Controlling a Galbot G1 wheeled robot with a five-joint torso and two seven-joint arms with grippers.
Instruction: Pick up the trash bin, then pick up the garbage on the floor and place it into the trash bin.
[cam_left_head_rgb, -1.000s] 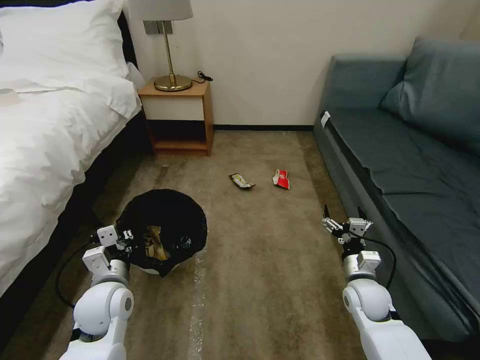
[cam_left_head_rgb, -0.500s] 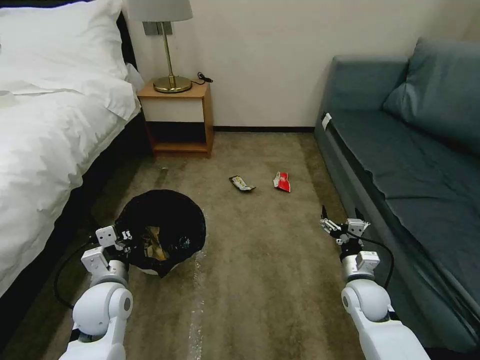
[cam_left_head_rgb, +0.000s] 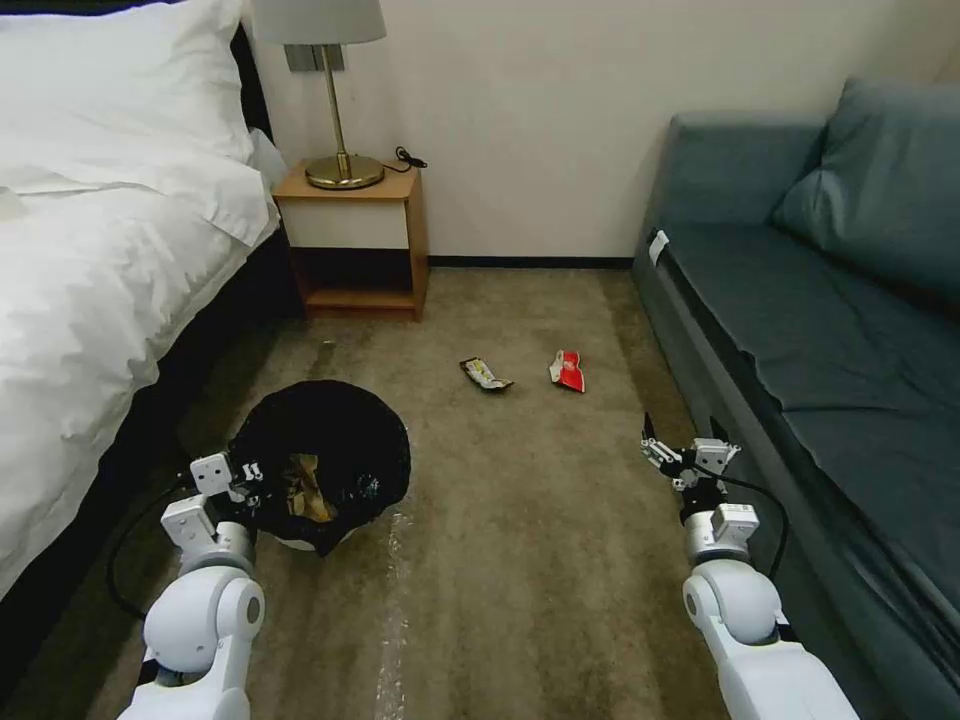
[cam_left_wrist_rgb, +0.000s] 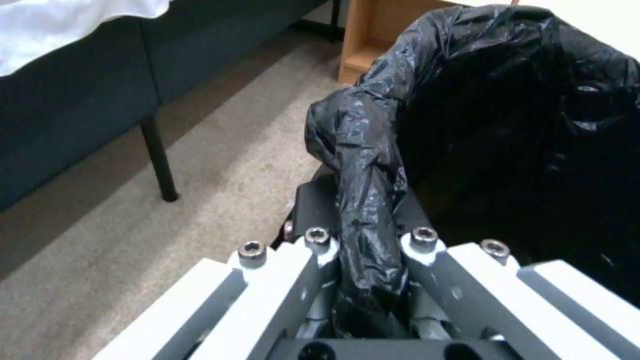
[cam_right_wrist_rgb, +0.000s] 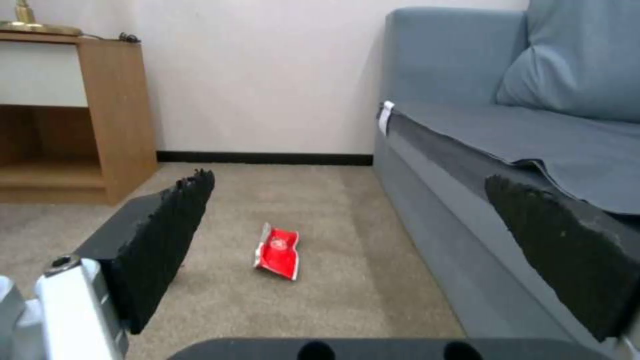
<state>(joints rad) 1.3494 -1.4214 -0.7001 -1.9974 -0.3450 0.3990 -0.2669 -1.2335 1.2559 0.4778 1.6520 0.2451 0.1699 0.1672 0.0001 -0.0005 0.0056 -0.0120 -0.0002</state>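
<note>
The trash bin (cam_left_head_rgb: 330, 440), lined with a black bag, hangs just above the floor (cam_left_head_rgb: 520, 540) at the lower left. My left gripper (cam_left_head_rgb: 247, 478) is shut on its near rim. The left wrist view shows the bag's rim (cam_left_wrist_rgb: 363, 165) pinched between the jaws of the left gripper (cam_left_wrist_rgb: 365, 240). Brown paper garbage (cam_left_head_rgb: 303, 488) lies inside the bin. A dark-and-yellow wrapper (cam_left_head_rgb: 486, 375) and a red wrapper (cam_left_head_rgb: 567, 370) lie on the carpet ahead. My right gripper (cam_left_head_rgb: 680, 442) hangs open, low beside the sofa. In the right wrist view the red wrapper (cam_right_wrist_rgb: 279, 250) lies beyond the right gripper (cam_right_wrist_rgb: 350, 200).
A white bed (cam_left_head_rgb: 90, 260) runs along the left, with a dark leg (cam_left_wrist_rgb: 159, 160) near the bin. A wooden nightstand (cam_left_head_rgb: 360, 240) with a lamp (cam_left_head_rgb: 335, 90) stands at the far wall. A blue-grey sofa (cam_left_head_rgb: 820, 330) lines the right side.
The whole picture has shifted slightly, so the camera has moved a little; the wrappers sit a bit lower in the view. Both arms hold the same pose, the bin still gripped.
</note>
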